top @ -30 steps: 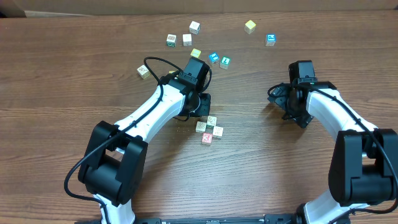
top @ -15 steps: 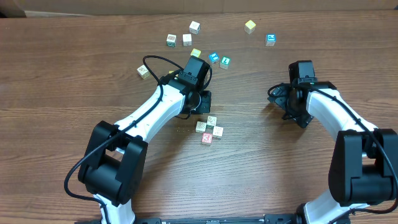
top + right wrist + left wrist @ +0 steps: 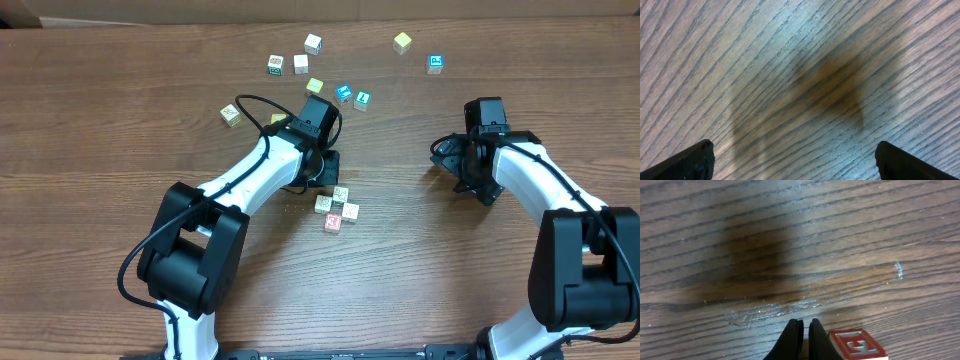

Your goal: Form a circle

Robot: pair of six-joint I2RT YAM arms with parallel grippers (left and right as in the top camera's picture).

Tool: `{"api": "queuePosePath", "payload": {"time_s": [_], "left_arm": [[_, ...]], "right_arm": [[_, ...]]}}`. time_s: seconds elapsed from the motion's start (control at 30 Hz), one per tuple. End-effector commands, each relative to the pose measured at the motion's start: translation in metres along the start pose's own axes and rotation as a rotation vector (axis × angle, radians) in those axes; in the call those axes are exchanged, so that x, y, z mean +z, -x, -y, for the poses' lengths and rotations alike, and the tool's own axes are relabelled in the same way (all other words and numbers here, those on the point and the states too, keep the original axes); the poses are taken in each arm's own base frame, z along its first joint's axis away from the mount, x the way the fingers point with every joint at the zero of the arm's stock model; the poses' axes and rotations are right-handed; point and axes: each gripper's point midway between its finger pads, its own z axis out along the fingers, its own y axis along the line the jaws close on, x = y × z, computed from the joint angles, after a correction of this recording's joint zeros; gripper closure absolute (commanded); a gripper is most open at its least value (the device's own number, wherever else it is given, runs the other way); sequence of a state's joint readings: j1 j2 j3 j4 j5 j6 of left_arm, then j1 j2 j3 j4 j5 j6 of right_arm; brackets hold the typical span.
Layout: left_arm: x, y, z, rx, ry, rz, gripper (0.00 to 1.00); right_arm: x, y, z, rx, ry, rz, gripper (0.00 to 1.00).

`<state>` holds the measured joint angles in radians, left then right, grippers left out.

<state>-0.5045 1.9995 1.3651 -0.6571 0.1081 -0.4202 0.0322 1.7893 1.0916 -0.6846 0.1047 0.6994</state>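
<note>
Left fingers (image 3: pixel 793 337) pressed shut, empty, tips just beside a red-printed cube (image 3: pixel 857 344); right fingers (image 3: pixel 692 160) spread wide, idle. The circle (image 3: pixel 337 208), mid-worktop (image 3: pixel 100 150), looks merely a clump; loose cubes (image 3: pixel 301 63) lie well apart.

L arm (image 3: pixel 262 170) tip just beside circle (image 3: pixel 337 208); R arm (image 3: pixel 520 175) well apart; loose cubes (image 3: pixel 313 43) beyond.
</note>
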Motion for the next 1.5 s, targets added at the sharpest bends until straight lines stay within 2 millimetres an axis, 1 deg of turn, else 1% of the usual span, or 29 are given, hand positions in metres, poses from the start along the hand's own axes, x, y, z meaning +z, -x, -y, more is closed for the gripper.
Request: {"api": "queuePosePath", "payload": {"time_s": [0.0,0.27,0.9,1.13,1.47], "left_arm": [[0.001,-0.002,0.003,-0.008,-0.004,-0.007,0.96],[0.001,-0.017,0.009,-0.014,-0.044,-0.077,0.96],[0.000,-0.025,0.007,-0.013,-0.039,-0.107,0.96],[-0.001,-0.028,0.015,0.001,-0.084,-0.127,0.96],[-0.001,-0.032,0.014,0.003,-0.079,-0.141,0.96]], "right_arm": [[0.002,0.002,0.005,0.005,-0.016,0.007,0.00],[0.002,0.002,0.005,0.005,-0.016,0.007,0.00],[0.002,0.002,0.005,0.005,-0.016,0.007,0.00],[0.002,0.002,0.005,0.005,-0.016,0.007,0.00],[0.002,0.002,0.005,0.005,-0.016,0.007,0.00]]}}
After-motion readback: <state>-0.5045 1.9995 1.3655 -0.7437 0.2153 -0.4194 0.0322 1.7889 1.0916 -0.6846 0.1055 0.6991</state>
